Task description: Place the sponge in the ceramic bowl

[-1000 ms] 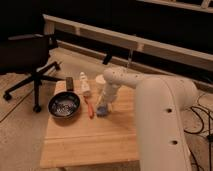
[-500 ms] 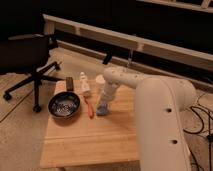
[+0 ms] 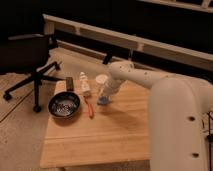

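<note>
Tool hangs at the end of the white arm, pointing down over the far-middle part of the wooden worktop. The sponge, light blue, is right at the tool tip, touching it. It is lifted a bit off the worktop. The tool is clenched on it.

The ceramic bowl is dark w/ a glossy speckled inside. It stands on the worktop well to view-left of the tool, slightly nearer the camera, close to the worktop's left edge.

Btwn tool & bowl lies a thin orange-red stick, lengthwise, just view-left of the sponge. Behind the tool, near it, stands a pale cup, upright. View-left of the cup is a small white bottle-like item, then a small dark block; both are farther back than the bowl.

Off the worktop, far view-left of the tool, a black office chair stands on the floor. The robot's big white body fills view-right of the tool.
</note>
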